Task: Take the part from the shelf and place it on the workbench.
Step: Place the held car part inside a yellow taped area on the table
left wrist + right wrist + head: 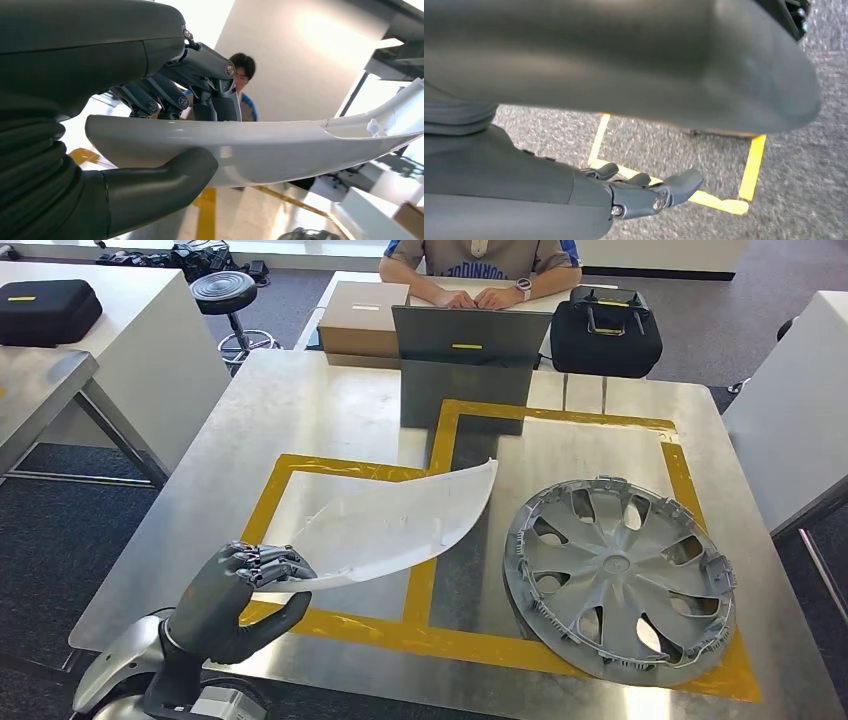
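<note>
left hand [232, 598] is clamping fingers above and thumb below one end of the white part [400, 525] | part is hanging over the workbench [300, 400] near its front-left corner | looking light, thin, springy, slick: grip further in | right hand [644, 192] is hanging, fingers apart, empty

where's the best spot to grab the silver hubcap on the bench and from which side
Probably the rim of the silver hubcap, on its near right edge. It lies flat on the workbench inside the yellow tape, so a hand would hook over the edge; the spoke openings offer a second hold. The right hand hangs empty, while the left hand grips the white part.
</note>
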Controlling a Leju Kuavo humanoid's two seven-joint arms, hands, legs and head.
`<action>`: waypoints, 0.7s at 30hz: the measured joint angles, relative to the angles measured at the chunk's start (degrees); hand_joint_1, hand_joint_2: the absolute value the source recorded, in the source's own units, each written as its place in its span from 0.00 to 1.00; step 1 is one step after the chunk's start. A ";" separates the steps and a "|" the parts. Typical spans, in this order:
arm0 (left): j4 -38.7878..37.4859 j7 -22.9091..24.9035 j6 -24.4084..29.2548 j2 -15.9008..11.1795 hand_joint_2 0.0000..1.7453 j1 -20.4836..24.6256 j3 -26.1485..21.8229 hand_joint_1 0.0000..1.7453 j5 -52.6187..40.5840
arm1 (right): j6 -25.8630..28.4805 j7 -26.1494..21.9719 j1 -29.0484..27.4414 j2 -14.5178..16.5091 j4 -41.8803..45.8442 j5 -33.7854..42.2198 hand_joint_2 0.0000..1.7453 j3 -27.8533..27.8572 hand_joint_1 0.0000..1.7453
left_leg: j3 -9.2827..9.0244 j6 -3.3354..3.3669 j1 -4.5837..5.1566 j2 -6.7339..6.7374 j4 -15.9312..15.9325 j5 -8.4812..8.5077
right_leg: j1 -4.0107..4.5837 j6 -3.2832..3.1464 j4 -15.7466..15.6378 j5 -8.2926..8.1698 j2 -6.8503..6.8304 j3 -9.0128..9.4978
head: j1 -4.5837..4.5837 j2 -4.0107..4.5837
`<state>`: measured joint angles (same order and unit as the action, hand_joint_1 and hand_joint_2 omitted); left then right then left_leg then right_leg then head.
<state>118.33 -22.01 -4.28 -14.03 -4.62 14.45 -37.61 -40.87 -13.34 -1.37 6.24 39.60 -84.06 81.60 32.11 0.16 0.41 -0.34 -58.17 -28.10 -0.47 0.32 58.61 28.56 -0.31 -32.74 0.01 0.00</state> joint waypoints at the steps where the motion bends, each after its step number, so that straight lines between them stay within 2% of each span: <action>1: -0.01 0.28 0.26 0.01 1.00 -0.98 -0.77 1.00 -1.17 | -0.50 0.15 -0.14 0.81 1.46 -0.35 0.00 0.39 0.00 | 0.00 0.00 0.00 0.00 0.00 -0.01 | 0.01 0.02 0.00 0.01 0.00 0.00 | 0.01 0.00; 10: -0.55 2.06 3.03 0.71 1.00 -8.04 -7.09 1.00 -10.93 | -1.29 -1.38 -0.30 5.10 9.47 -5.20 0.00 2.95 0.00 | -0.04 0.08 0.01 0.01 0.00 -0.07 | 0.01 0.06 -0.09 0.04 0.00 0.12 | -0.01 0.00; 15: -1.36 2.25 3.75 1.29 1.00 -10.75 -10.39 1.00 -13.49 | -1.29 -2.09 -0.29 5.66 10.77 -5.89 0.00 3.47 0.00 | -0.08 0.11 0.01 0.00 0.00 -0.09 | 0.01 0.10 -0.14 0.06 0.00 0.18 | 0.00 0.00; 21: -1.71 2.50 3.78 1.68 1.00 -11.72 -11.92 1.00 -14.23 | -1.37 -2.23 -0.28 5.92 11.08 -5.95 0.00 3.59 0.00 | -0.09 0.12 0.01 -0.01 0.00 -0.10 | 0.01 0.11 -0.16 0.06 -0.01 0.23 | -0.01 0.00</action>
<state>116.62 -19.51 -0.50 -12.35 -16.34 2.53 -51.84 -42.24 -15.57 -1.65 12.16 50.69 -90.01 85.19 32.01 0.28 0.42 -0.35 -58.17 -28.20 -0.46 0.43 58.45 28.62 -0.32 -32.52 0.01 0.00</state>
